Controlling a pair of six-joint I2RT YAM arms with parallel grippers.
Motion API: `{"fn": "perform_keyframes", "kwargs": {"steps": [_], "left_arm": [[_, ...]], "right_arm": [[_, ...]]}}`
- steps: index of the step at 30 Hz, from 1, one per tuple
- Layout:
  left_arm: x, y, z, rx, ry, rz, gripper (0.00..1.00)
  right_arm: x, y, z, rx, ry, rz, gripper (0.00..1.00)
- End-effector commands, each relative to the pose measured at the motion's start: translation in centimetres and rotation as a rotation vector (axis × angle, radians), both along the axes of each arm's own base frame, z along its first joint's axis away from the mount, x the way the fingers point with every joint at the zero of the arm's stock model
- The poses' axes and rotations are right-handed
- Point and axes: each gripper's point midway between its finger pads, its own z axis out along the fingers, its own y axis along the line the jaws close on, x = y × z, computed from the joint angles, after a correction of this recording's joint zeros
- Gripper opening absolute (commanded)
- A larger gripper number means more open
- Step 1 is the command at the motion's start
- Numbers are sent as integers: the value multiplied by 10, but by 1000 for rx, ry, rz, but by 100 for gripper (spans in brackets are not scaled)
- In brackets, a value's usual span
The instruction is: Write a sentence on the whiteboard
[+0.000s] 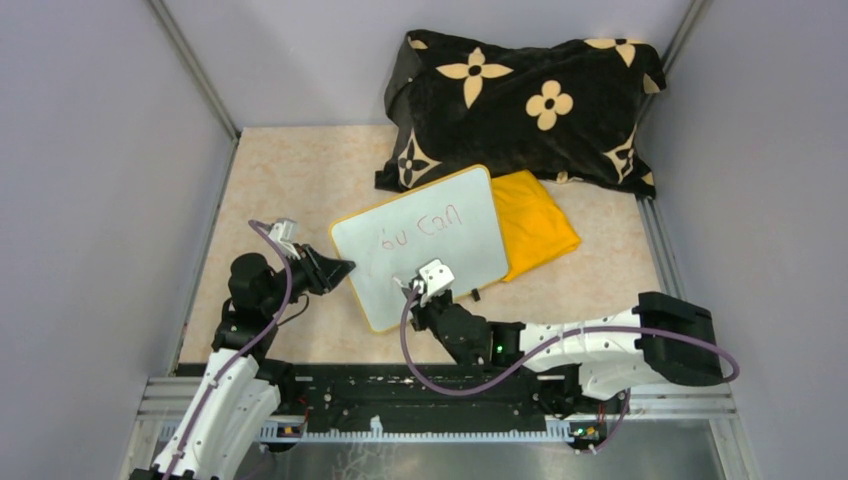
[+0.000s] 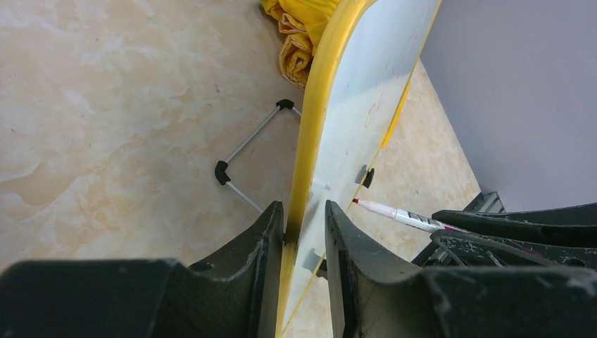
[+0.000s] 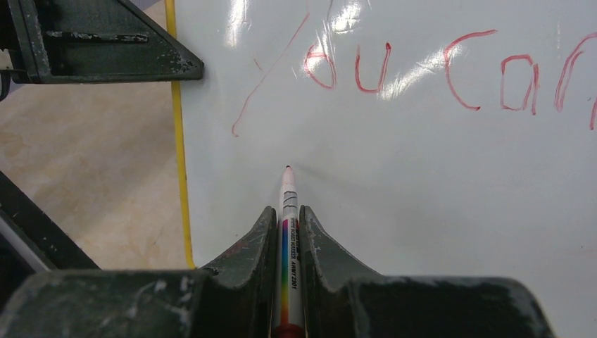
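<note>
The right claw (image 3: 285, 215) clamps the marker (image 3: 288, 193), its tip at blank whiteboard (image 3: 422, 197) just below the red words (image 3: 422, 67). The left claw (image 2: 304, 211) pinches the board's edge.

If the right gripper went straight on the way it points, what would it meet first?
The marker in the right gripper meets the whiteboard first, on bare white below the red writing; its tip may already touch.

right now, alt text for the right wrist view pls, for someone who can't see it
The right gripper holds a marker, its tip touching the whiteboard just below red handwriting reading "you can". At upper left, the left gripper clamps the board's yellow edge, with the beige table beyond.
</note>
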Motion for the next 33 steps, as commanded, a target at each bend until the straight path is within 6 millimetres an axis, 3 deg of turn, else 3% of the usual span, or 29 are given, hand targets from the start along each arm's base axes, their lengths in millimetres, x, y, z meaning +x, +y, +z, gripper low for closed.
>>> {"fn": "perform_keyframes", "kwargs": {"steps": [1,17,33], "left_arm": [[-1,-1,4,-5,-28,-13,34],[-1,-1,3,-5,-25,-14,34],[-2,-2,4,-7,-27,-16,34]], "right_arm": [[6,12,34,104,-27,-18,0],[12,11,8,58,36,-28,0],[6,6,-17,9,107,-22,0]]}}
